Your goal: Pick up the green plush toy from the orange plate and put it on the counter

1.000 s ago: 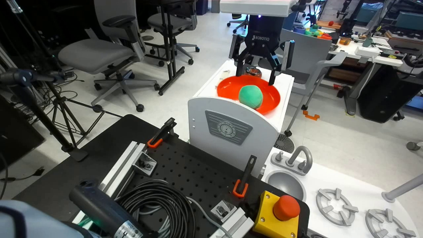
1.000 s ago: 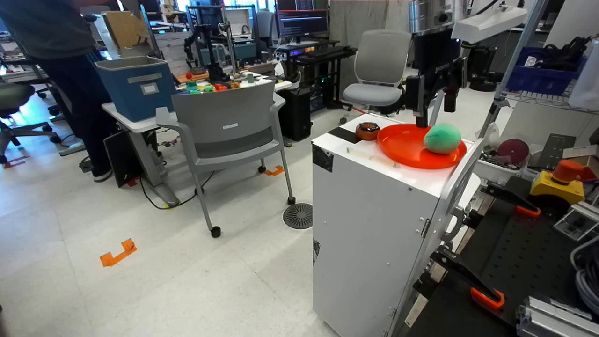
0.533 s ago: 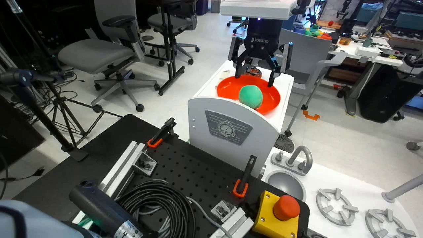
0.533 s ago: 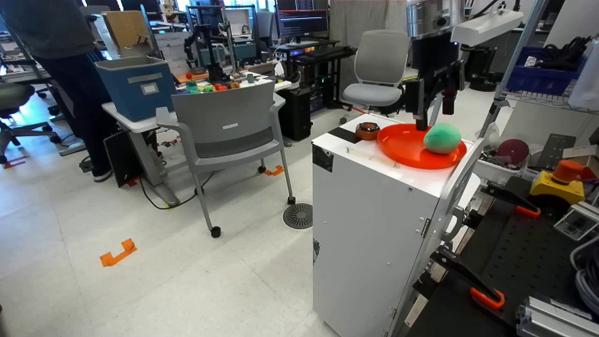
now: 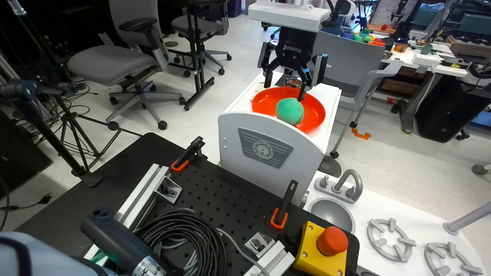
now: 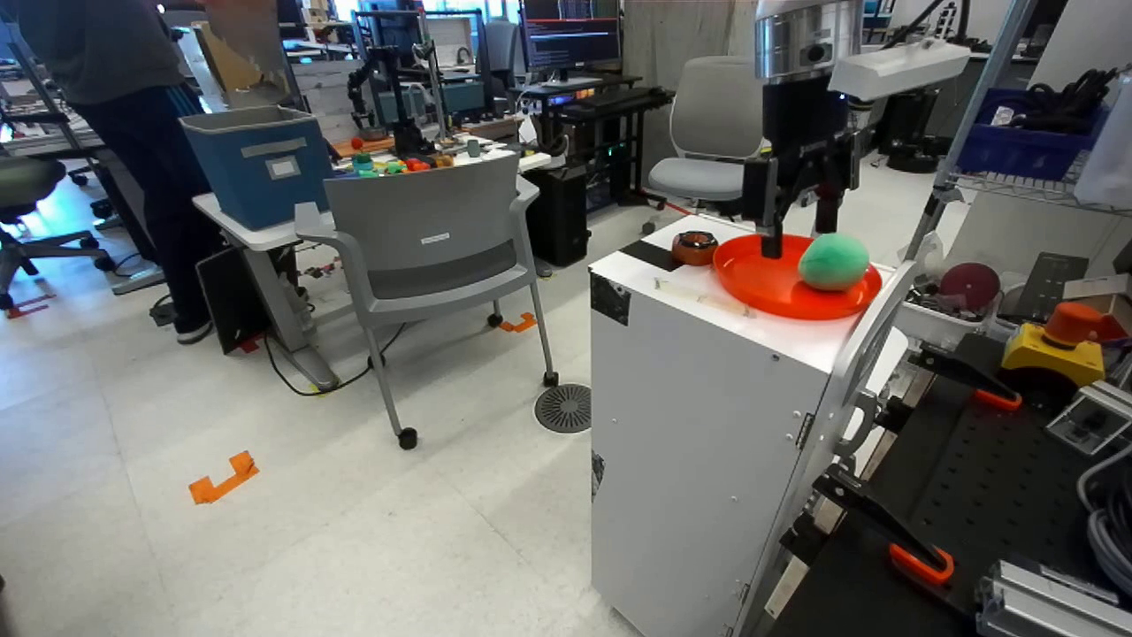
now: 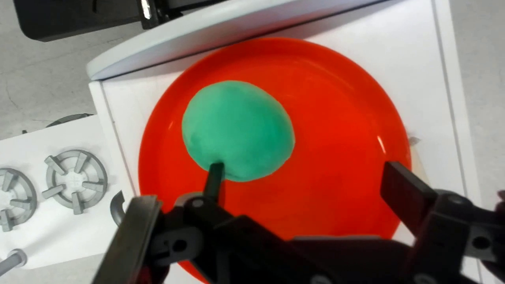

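Near the green plush toy (image 7: 238, 128), your gripper (image 5: 284, 89) has slid and tipped a little since the last look, its jaws wide apart. The toy sits on the orange plate (image 7: 335, 165), away from the middle, and you can't tell if 1 finger (image 7: 215, 181) touches its edge. Under the plate is a white cabinet (image 6: 699, 398).

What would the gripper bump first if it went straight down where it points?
Pointing down, the open gripper would probably brush the edge of the green plush toy first: one fingertip overlaps it in the wrist view. Depth is unclear, so it might miss and meet the orange plate.
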Available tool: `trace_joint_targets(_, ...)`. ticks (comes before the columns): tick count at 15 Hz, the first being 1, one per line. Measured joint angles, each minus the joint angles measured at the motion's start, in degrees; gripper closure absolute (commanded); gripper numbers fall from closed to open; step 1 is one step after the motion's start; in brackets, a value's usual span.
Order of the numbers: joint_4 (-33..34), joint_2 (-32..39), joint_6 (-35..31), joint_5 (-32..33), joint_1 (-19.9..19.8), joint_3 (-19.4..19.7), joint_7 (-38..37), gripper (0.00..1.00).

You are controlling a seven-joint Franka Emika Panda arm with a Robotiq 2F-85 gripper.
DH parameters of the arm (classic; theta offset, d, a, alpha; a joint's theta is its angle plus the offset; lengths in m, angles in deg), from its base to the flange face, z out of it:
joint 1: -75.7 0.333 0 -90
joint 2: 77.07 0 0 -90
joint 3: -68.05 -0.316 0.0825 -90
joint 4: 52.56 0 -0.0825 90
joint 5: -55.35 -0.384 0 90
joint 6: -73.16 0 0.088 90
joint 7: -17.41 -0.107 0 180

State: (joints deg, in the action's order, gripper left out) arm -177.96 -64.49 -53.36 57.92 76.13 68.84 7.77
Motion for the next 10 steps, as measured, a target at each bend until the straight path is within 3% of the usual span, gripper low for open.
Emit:
trace_joint_targets(4, 0.4, 0.0, -1.7, -2.7, 0.0, 0.0, -0.7, 0.0)
trace_joint_targets(10, 0.3, -0.3, -2.9, -1.8, 0.0, 0.4, -2.7, 0.0)
